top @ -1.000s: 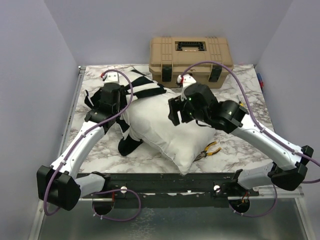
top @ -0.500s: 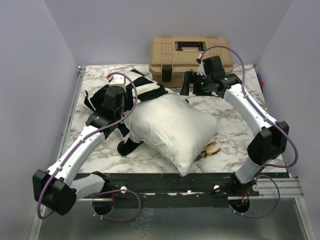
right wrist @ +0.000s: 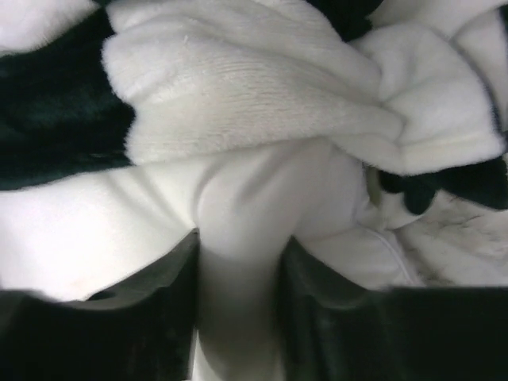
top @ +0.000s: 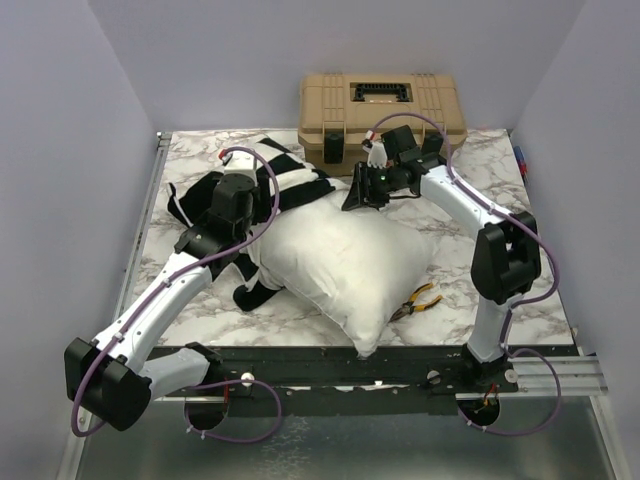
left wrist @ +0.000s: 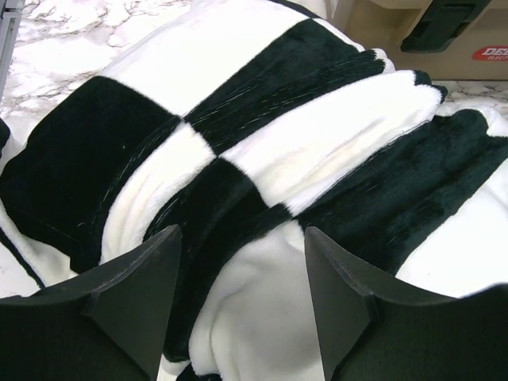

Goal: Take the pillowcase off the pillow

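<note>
The plain white pillow point(top: 350, 255) lies mid-table, mostly bare. The black-and-white checkered pillowcase point(top: 290, 175) is bunched round its far left end. My left gripper point(top: 247, 235) is open just above the bunched pillowcase point(left wrist: 238, 135), with a fold of it between the spread fingers point(left wrist: 135, 309). My right gripper point(top: 358, 195) is at the pillow's far corner, next to the pillowcase edge. In the right wrist view it point(right wrist: 238, 294) is shut on a pinched fold of smooth white pillow cloth point(right wrist: 246, 206), with fuzzy pillowcase point(right wrist: 238, 87) just beyond.
A tan toolbox point(top: 380, 110) stands at the back edge, right behind the right gripper. Yellow-handled pliers point(top: 418, 300) lie on the marble table point(top: 470, 260) by the pillow's right corner. Grey walls close in on both sides.
My right arm swung from above the pillow's middle to the back, then dropped onto the pillow's far corner and shut on it. My left gripper shifted slightly over the pillowcase.
</note>
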You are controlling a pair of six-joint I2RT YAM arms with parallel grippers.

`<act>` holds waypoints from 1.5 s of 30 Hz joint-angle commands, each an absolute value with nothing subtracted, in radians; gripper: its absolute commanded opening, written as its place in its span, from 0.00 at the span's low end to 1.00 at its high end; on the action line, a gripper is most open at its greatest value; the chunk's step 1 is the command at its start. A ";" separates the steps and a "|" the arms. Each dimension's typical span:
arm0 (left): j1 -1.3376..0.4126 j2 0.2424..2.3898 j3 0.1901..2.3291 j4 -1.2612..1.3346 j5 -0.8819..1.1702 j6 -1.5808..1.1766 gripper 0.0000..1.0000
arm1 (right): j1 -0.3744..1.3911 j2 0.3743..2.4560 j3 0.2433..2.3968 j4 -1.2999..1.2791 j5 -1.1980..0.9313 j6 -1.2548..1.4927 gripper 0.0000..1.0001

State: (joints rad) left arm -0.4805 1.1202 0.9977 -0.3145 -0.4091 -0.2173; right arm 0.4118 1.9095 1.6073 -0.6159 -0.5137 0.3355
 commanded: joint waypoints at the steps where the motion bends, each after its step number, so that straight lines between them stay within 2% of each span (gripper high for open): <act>1: -0.489 1.107 0.982 -0.291 -0.398 -0.204 0.65 | 0.444 1.848 1.642 -0.632 -0.570 0.301 0.26; 4: -0.490 1.104 0.980 -0.288 -0.388 -0.204 0.65 | 0.447 1.806 1.707 -0.668 -0.520 0.278 0.07; 6: -0.490 1.103 0.980 -0.283 -0.370 -0.202 0.65 | 0.451 1.786 1.757 -0.694 -0.492 0.261 0.01; 12: -0.490 1.100 1.008 -0.270 -0.321 -0.197 0.66 | 0.490 1.757 1.905 -0.762 -0.410 0.214 0.00; 16: -0.489 1.100 1.050 -0.273 -0.277 -0.199 0.66 | 0.569 1.729 1.928 -0.781 -0.311 0.160 0.00; 23: -0.489 1.132 1.137 -0.276 -0.162 -0.245 0.68 | 0.679 1.661 1.745 -0.726 -0.146 0.118 0.00; 31: -0.489 1.305 1.252 -0.303 -0.008 -0.255 0.68 | 0.768 1.581 1.569 -0.658 -0.045 0.145 0.00; 39: -0.491 1.459 1.305 -0.318 0.226 -0.222 0.68 | 0.792 1.551 1.512 -0.627 -0.035 0.162 0.00; 43: -0.494 1.497 1.289 -0.320 0.243 -0.199 0.67 | 0.806 1.558 1.513 -0.624 -0.036 0.167 0.00; 45: -0.494 1.506 1.271 -0.320 0.233 -0.187 0.63 | 0.815 1.563 1.515 -0.625 -0.031 0.172 0.00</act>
